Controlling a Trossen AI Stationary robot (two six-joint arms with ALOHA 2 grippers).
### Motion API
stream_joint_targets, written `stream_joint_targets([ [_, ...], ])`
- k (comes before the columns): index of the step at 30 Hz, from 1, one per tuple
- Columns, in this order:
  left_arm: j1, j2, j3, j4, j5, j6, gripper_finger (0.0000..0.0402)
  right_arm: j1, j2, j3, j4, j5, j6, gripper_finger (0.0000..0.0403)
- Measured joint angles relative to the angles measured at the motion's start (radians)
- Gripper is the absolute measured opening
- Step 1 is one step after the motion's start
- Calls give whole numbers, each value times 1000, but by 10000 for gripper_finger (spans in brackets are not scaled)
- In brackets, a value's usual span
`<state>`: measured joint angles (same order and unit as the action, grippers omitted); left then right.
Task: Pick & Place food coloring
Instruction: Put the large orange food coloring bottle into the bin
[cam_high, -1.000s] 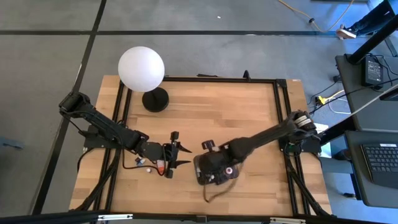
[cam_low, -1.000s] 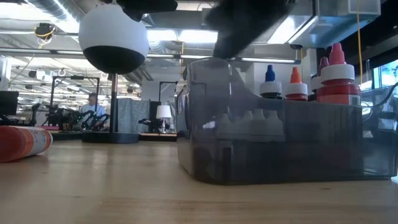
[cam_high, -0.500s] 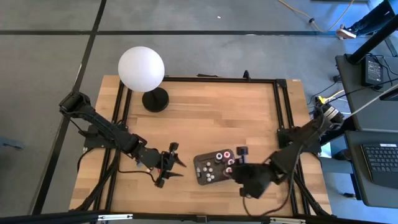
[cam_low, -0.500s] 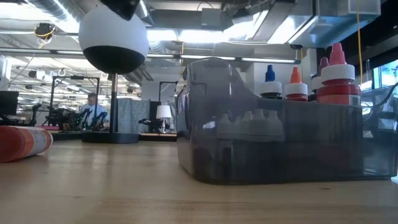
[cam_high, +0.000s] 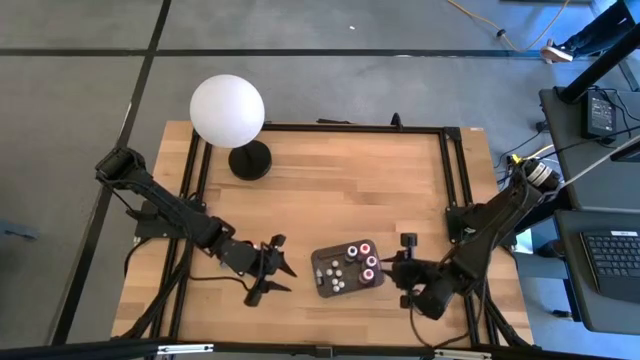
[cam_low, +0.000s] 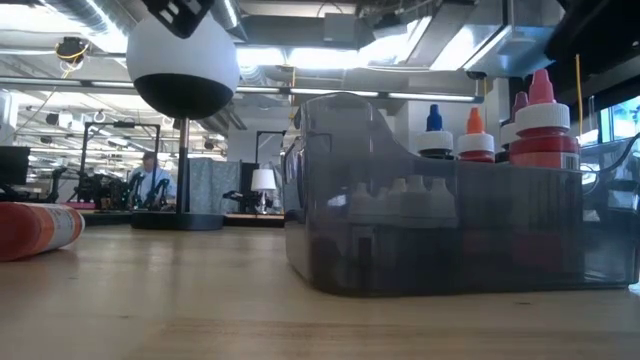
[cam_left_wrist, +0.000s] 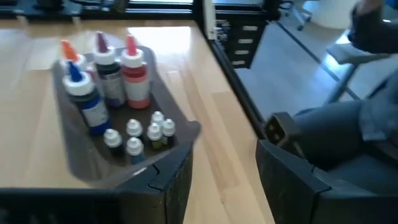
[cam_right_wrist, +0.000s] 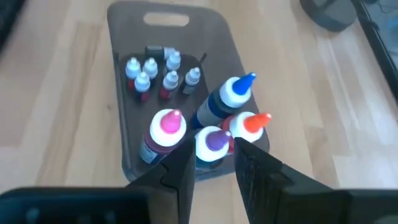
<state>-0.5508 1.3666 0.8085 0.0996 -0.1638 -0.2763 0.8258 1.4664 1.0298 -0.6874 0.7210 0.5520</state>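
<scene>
Pale wooden worktop (cam_high: 330, 190) under office lights, carrying a dark grey rounded tray (cam_high: 345, 269) near the front edge. Inside it, tiny white-capped food coloring bottles (cam_right_wrist: 163, 73) standing clustered beside four bigger dropper bottles (cam_right_wrist: 214, 127). Left gripper (cam_high: 280, 272) just left of the tray, fingers parted, empty. Right gripper (cam_high: 404, 270) just right of the tray, fingers narrowly apart, empty. White globe lamp (cam_high: 228, 110) at the back left.
</scene>
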Motion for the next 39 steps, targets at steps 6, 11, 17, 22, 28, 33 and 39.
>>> stream_joint_targets([
  [6,26,0,0,-25,-22,0,210,48,-151,-112,87,46,65,112],
  [11,50,0,0,-58,-23,32,230,36,-228,-149,286,26,-103,112],
  [17,85,-1,0,-127,26,-134,229,-17,-226,-94,333,-91,-270,112],
  [22,121,-1,24,-412,69,-402,230,-30,-226,-114,317,-90,-271,112],
  [28,171,-1,64,-845,31,-855,228,-47,-226,-133,317,-88,-268,112],
  [33,199,9,65,-949,56,-1060,230,-52,-226,-136,308,-87,-272,112],
  [39,227,8,65,-925,57,-1217,228,-52,-226,-137,301,-94,-303,112],
])
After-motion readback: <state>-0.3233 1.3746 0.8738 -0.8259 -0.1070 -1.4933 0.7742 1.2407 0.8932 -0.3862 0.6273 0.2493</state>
